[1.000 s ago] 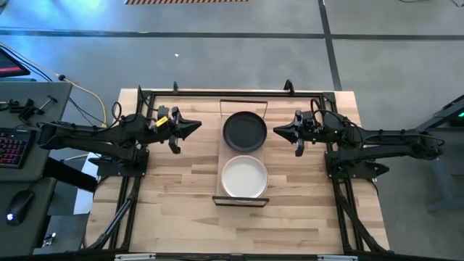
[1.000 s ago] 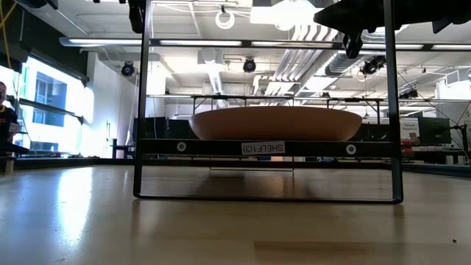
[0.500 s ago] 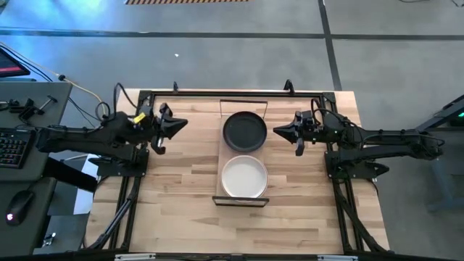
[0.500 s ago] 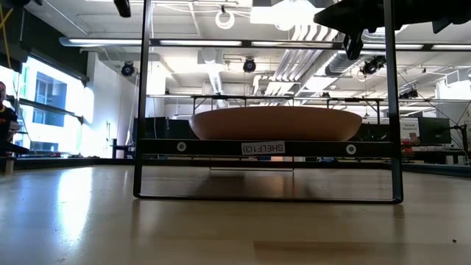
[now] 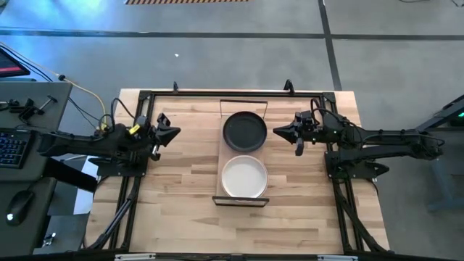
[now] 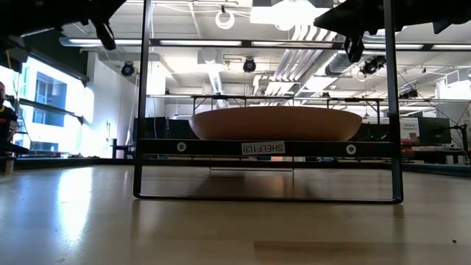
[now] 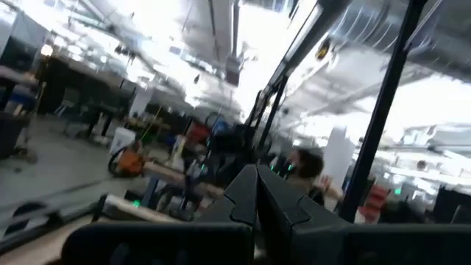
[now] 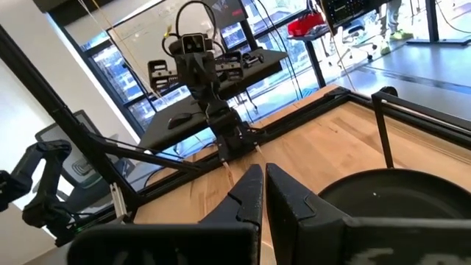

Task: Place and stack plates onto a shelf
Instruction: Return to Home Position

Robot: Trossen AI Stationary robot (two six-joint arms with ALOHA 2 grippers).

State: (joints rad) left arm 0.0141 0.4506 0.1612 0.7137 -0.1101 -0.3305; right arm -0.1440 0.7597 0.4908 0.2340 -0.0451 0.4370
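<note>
The shelf runs from the table's far side to its near side at mid-table. On it rest a black plate at the far end and a cream-white plate at the near end, each flat on its base. The low view shows the near plate sitting on the shelf board. No purple or pale pink plate shows as such. My left gripper is shut, raised left of the shelf. My right gripper is shut, close beside the black plate's right rim, not touching.
Black metal frame rails run along the table's far edge and both sides under the arms. The shelf's black end rail stands upright at the near end. Bare tabletop lies left, right and near of the shelf. A desk with keyboard stands off-table left.
My left gripper has drawn back from the shelf toward the table's left edge, staying shut. In the low view it has come lower. The right arm and both plates have kept still.
</note>
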